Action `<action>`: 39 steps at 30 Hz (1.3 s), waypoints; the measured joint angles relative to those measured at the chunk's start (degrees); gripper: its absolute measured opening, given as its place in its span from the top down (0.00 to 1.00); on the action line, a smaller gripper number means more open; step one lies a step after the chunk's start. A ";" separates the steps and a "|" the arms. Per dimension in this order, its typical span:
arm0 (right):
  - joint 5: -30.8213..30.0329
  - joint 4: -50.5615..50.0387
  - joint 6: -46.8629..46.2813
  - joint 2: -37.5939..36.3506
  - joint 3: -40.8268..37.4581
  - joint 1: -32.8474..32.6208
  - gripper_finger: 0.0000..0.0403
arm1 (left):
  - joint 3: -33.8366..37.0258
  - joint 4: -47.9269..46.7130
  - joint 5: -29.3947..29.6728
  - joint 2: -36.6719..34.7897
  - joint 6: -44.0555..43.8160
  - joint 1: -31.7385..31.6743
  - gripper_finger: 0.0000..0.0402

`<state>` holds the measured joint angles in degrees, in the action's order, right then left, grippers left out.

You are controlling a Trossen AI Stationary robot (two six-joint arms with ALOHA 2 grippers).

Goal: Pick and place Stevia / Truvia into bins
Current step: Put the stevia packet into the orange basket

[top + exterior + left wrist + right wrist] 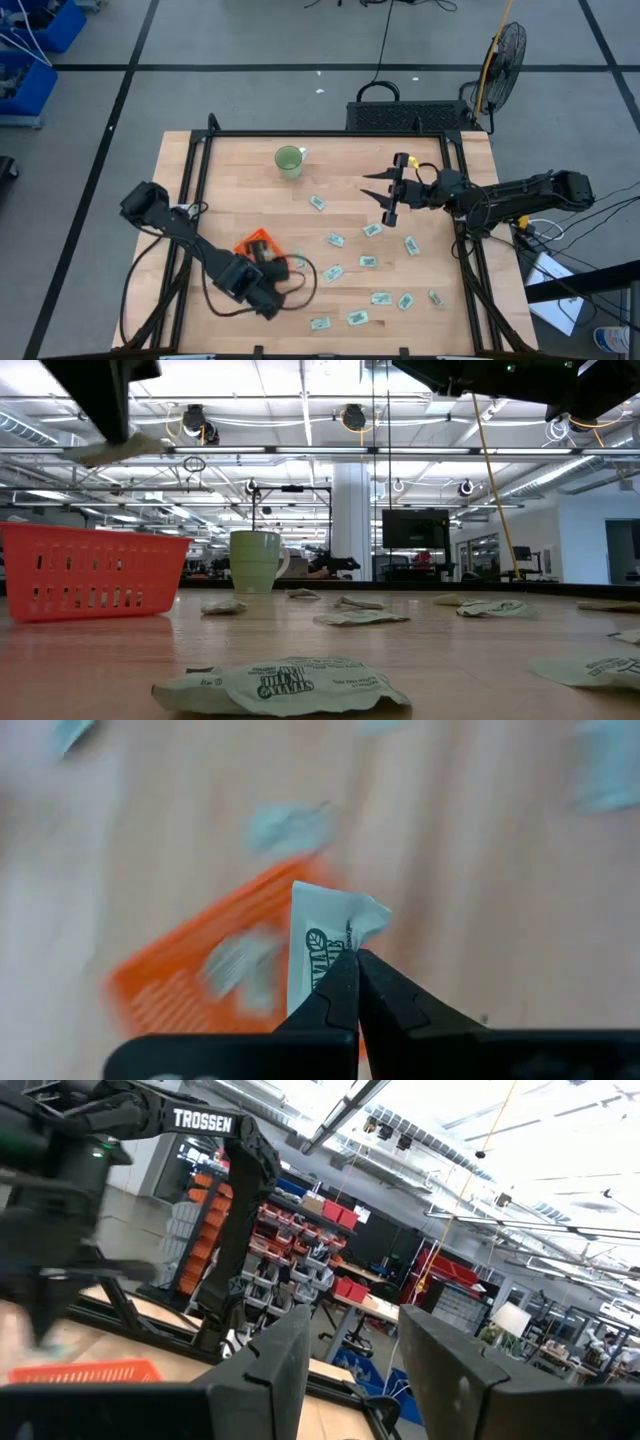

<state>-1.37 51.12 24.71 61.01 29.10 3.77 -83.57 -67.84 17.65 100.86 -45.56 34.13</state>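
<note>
Right, left gripper (355, 960) is pinched tight on one Stevia sachet (325, 935), lifted off the table and hanging near the orange tray (255, 241), which sits toward the table's left edge, nearer the front than the back. In the left wrist view the sachet stands upright out of the closed fingertips with the tray below and beyond it, so this reads as the carry-to-bin step. To do it well: centre the gripper over the tray's inside, not its wall, come down low so the light paper doesn't flutter out, then part the fingers fully. The grip is only on the sachet's lower edge, so slow moves are safer.

Loose sachets (372, 229) lie scattered over the table's middle and right half, down to the front edge. Green cup (289, 160) stands near the back edge. Right gripper (391, 190) waits above the table's right-centre, fingers apart, holding nothing.
</note>
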 joint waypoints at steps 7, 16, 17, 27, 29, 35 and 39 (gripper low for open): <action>0.00 -1.86 -0.02 0.01 0.00 0.00 0.64 | 7.29 -2.40 -4.52 -0.09 -5.63 -3.83 0.95; 1.00 -7.29 -3.67 0.02 0.30 0.00 0.64 | 16.79 6.27 -8.99 -0.02 -5.05 -8.92 0.95; 2.00 -8.59 -3.67 0.02 0.60 0.00 0.64 | 16.78 6.37 -9.30 -0.03 -4.18 -9.41 0.95; 9.09 -18.97 -9.68 0.04 3.29 -0.12 0.64 | 16.61 6.08 -9.30 -0.77 6.89 -12.81 0.95; 9.07 -20.72 -9.53 0.06 3.32 -0.09 0.64 | 16.43 6.26 -8.31 -2.27 8.39 -13.98 0.95; 9.07 -24.01 -11.69 4.10 4.15 -0.11 0.64 | 13.54 6.87 0.85 -9.83 14.51 -16.82 0.95; 8.94 -31.65 -14.54 10.46 7.77 -0.09 0.64 | 13.21 11.86 9.46 -15.87 19.15 -19.44 0.95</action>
<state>7.57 19.46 10.17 71.48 36.88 3.68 -70.36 -55.98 27.11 84.99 -26.42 14.69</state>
